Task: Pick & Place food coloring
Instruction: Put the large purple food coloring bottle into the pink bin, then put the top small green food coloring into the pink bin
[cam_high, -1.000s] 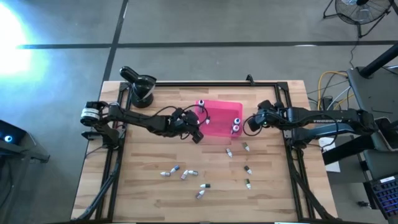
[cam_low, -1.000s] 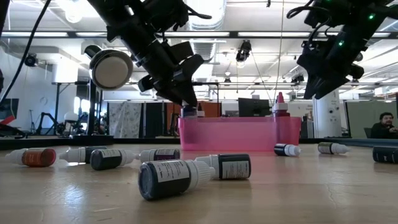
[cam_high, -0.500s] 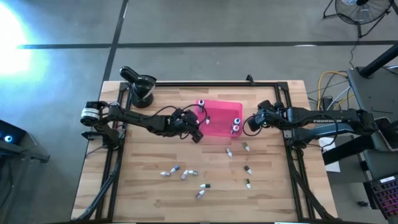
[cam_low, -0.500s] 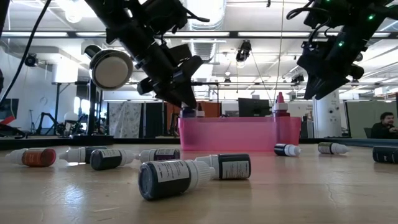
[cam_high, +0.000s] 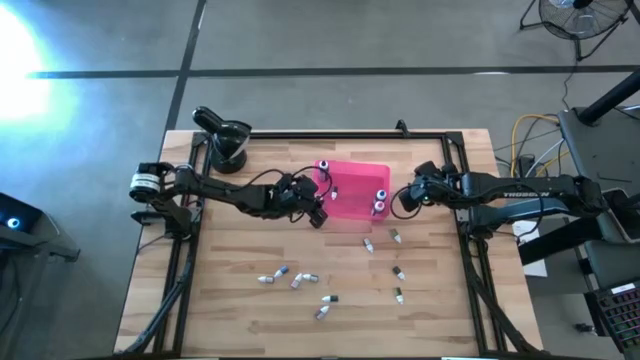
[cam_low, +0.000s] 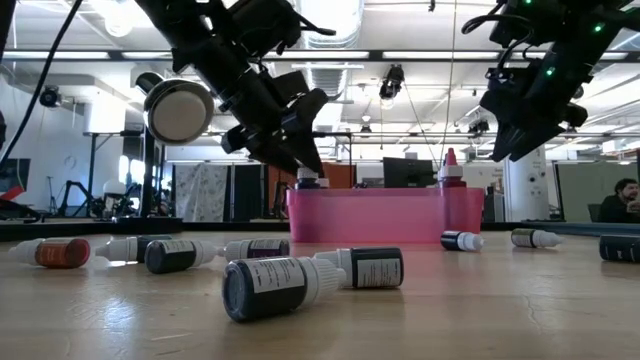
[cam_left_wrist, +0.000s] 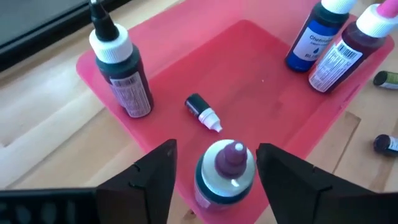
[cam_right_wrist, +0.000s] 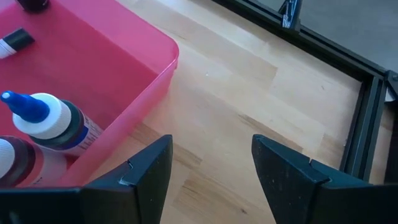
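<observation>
Wooden table (cam_high: 230, 300), pink tray (cam_left_wrist: 261, 81), bottle (cam_left_wrist: 224, 171) bottom hidden between left hand (cam_left_wrist: 214, 180) fingers

left end effector (cam_left_wrist: 214, 171): fingers apart | right end effector (cam_right_wrist: 211, 171): open, apparently hovering

The purple-capped dropper bottle (cam_left_wrist: 225, 171) ends just above the left wrist view's lower edge. From overhead, the loose bottles (cam_high: 298, 281) on the bench (cam_high: 240, 310) are too small to read.
</observation>
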